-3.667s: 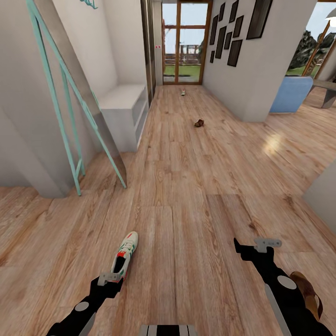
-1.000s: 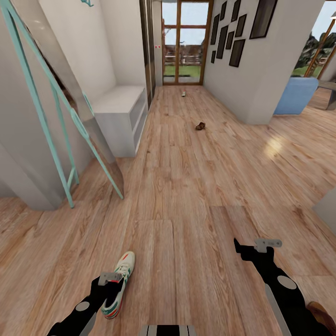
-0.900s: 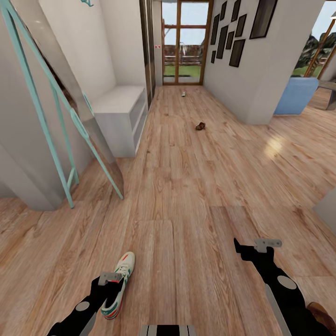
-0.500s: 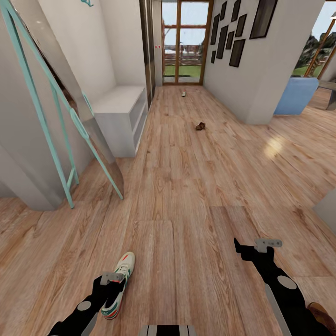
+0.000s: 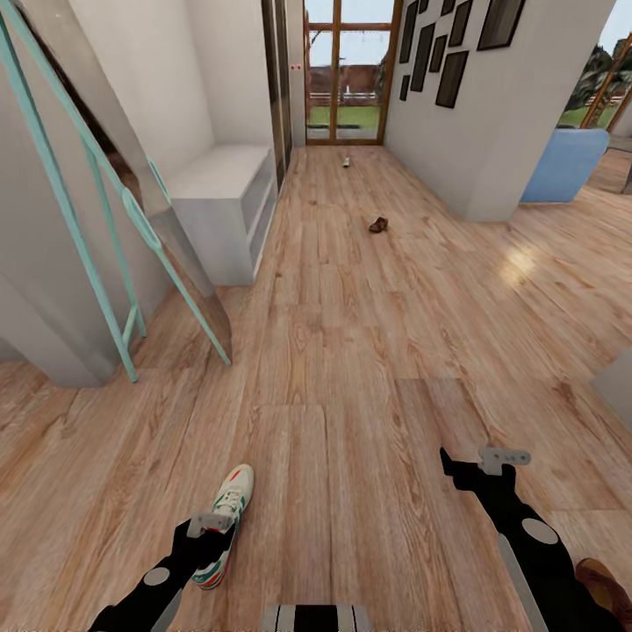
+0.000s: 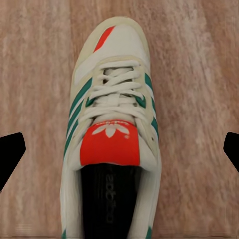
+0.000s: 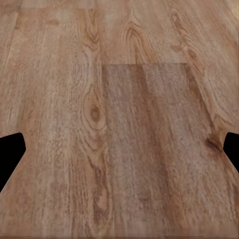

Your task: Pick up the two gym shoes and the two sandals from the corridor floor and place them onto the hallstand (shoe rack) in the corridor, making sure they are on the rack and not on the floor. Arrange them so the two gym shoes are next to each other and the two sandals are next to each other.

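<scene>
Since half a second ago the head camera has tipped down a little, so rack and far shoes sit higher in the picture; the arms look unchanged.

Head view: the rack (image 5: 230, 197) stands against the left wall past the mint-framed mirror (image 5: 105, 202), its flat top bare; what its shelves hold cannot be told. One sneaker (image 5: 225, 523) lies on the floor (image 5: 351, 351) right at the left gripper (image 5: 207, 525), heel end under the gripper's wrist. The right gripper (image 5: 478, 461) hangs over bare planks. A sandal (image 5: 604, 586) lies beside the right arm at the picture's corner, partly hidden. Another sandal (image 5: 378, 225) lies far down the corridor, and a second sneaker (image 5: 346, 161) sits small, near the glass door.

Left wrist view: the sneaker (image 6: 112, 134) lies centred between the two dark fingertips (image 6: 10, 157), which stand wide apart and clear of its sides, touching nothing.

Right wrist view: the fingertips (image 7: 10, 154) are spread wide over plain floor (image 7: 119, 114), holding nothing.
</scene>
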Tool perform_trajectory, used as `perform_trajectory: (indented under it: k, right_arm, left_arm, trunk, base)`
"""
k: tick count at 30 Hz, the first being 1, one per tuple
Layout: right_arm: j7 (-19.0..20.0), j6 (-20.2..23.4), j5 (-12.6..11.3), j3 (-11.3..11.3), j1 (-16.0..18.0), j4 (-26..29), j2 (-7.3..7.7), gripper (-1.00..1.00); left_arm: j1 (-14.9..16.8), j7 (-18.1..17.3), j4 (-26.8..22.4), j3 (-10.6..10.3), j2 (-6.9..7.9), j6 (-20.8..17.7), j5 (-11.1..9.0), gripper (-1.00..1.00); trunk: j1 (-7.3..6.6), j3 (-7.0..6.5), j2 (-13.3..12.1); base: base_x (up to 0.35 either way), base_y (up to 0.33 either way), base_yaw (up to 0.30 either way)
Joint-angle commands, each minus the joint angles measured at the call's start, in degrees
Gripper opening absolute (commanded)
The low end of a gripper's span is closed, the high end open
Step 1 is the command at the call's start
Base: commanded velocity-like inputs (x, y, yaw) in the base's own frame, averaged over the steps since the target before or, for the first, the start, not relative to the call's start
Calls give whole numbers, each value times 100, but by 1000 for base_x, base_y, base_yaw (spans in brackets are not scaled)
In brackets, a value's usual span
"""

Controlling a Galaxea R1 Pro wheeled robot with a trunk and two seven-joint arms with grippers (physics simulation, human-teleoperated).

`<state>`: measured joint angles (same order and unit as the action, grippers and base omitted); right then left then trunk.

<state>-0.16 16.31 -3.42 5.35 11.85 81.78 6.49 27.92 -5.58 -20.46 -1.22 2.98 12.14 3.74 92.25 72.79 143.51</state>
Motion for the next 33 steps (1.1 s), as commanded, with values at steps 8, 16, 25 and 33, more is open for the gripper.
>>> perform_trajectory:
  k: [8, 16, 25, 33]
  right_arm:
    - [-1, 30, -35, 1, 2, 6, 1, 100]
    - [-3, 30, -37, -3, 2, 5, 1, 100]
    - [-2, 30, -39, 1, 2, 5, 1, 100]
    - [-2, 30, -39, 1, 2, 6, 1, 100]
  left_arm:
    - [3, 5, 13, -8, 16, 25, 39, 100]
    - [3, 5, 15, -5, 23, 25, 41, 100]
    - [3, 5, 15, -1, 26, 25, 40, 100]
    - [3, 5, 15, 3, 31, 25, 39, 100]
  trunk:
    - [4, 49, 5]
    - [11, 120, 9]
    - [35, 376, 21]
    - [35, 448, 21]
  base:
    - [0, 0, 0]
    - [0, 0, 0]
    - [0, 0, 0]
    - [0, 0, 0]
